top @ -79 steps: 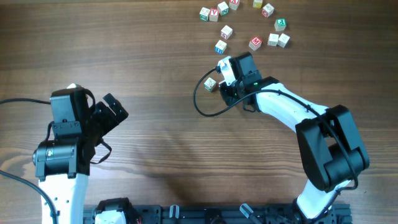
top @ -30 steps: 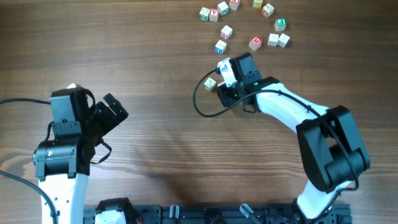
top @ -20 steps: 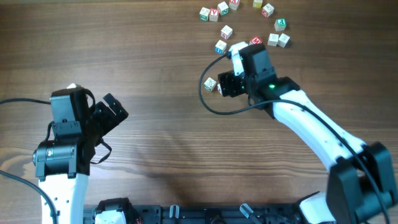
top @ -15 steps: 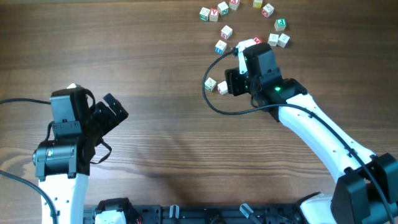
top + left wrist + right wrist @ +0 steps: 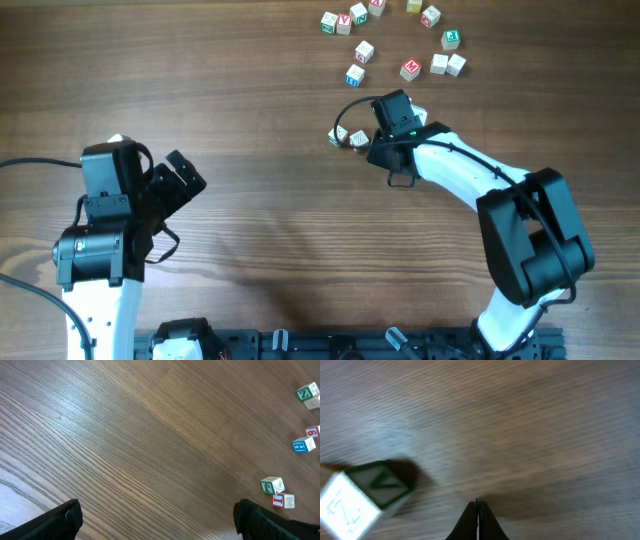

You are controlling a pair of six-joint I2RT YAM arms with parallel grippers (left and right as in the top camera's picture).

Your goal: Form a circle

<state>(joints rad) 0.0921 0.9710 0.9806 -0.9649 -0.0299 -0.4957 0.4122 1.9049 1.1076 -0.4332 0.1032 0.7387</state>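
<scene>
**Table top** (image 5: pixel 250 80): brown wood with a fine straight grain, filling every view. **Overhead:** the grain runs side to side in long dark and light streaks, alike around the left gripper (image 5: pixel 188 175) and around the right gripper (image 5: pixel 366 140); the light is even and soft, with only faint shadows close under each. **Left wrist view:** the grain crosses slantwise beneath the left gripper, with a pale sheen (image 5: pixel 15 495) of reflected light low to one side of it. **Right wrist view:** the same wood, blurred, beneath the right gripper, slightly darker just ahead of it
</scene>
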